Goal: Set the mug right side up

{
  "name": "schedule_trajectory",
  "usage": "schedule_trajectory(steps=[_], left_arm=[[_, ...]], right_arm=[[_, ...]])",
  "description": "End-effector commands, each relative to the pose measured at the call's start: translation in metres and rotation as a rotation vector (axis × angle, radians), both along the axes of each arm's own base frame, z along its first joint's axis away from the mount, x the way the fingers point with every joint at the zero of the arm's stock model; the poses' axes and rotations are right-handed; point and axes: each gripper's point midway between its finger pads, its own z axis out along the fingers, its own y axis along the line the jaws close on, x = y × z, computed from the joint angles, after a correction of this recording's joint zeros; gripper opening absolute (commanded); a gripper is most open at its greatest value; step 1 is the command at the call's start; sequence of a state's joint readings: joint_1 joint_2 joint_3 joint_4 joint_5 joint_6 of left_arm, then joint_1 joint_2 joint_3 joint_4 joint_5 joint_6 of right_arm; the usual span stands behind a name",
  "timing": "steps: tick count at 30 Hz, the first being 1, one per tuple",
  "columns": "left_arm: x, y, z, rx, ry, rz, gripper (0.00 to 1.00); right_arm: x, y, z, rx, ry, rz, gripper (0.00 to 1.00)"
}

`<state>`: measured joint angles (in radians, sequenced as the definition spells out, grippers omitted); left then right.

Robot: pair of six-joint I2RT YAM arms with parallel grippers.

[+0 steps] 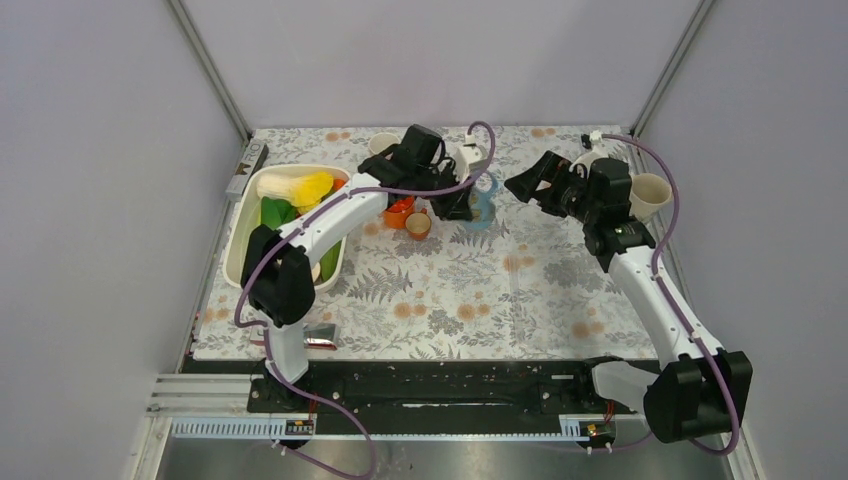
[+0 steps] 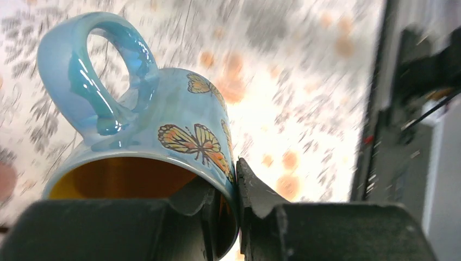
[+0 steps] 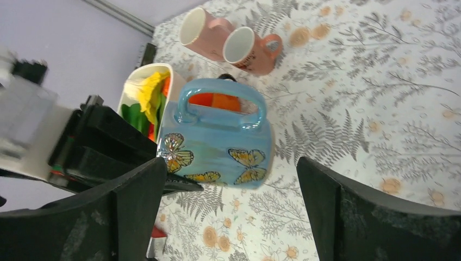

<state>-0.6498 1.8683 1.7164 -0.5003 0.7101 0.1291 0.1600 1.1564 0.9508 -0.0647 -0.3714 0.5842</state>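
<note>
So rn the blue butterfly mug (image 3: 220, 144) is over the far half of the worktop (image 1: 480, 310), roughly mid-width. It's tipped on its side w/ the handle on the upper side and the mouth facing the left claw (image 2: 237, 212). That claw is clamped on the mug's rim, one finger inside the mouth and the other on the outside wall. The mug hangs well above the floral cloth tbh. The right claw (image 1: 530, 183) sits just beside the mug on its right, fingers spread wide apart, not gripping anything. Other stuff: a white tub (image 1: 237, 245) w/ yellow + green bits near the left edge. A pink mug (image 3: 204, 27) and a peach mug (image 3: 253, 49) are side by side beyond the blue one, plus a cream mug (image 1: 650, 195) by the right edge.
</note>
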Motion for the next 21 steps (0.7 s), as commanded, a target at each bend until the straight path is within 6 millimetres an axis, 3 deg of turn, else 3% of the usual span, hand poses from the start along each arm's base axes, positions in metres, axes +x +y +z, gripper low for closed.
schedule_trajectory(steps=[1, 5, 6, 10, 17, 21], left_arm=[[0.006, 0.024, -0.001, 0.143, -0.408, -0.229, 0.00], [-0.025, 0.045, -0.007, 0.240, -0.635, -0.597, 0.00], [-0.029, 0.051, -0.010, 0.274, -0.689, -0.678, 0.00], [-0.036, 0.074, -0.022, 0.404, -0.840, -0.925, 0.00], [-0.030, 0.061, -0.009, 0.469, -1.000, -1.029, 0.00], [-0.028, 0.055, -0.008, 0.505, -1.049, -1.055, 0.00]], right_arm=[[0.002, -0.015, 0.017, -0.141, -0.011, -0.038, 0.99], [0.002, -0.024, 0.019, -0.314, 0.093, 0.011, 1.00], [0.003, -0.025, 0.031, -0.340, 0.108, 0.028, 0.99], [0.006, -0.013, 0.031, -0.361, 0.221, 0.121, 0.99], [0.001, 0.041, 0.044, -0.408, 0.202, 0.256, 0.96], [-0.011, 0.054, 0.023, -0.521, 0.269, 0.289, 0.87]])
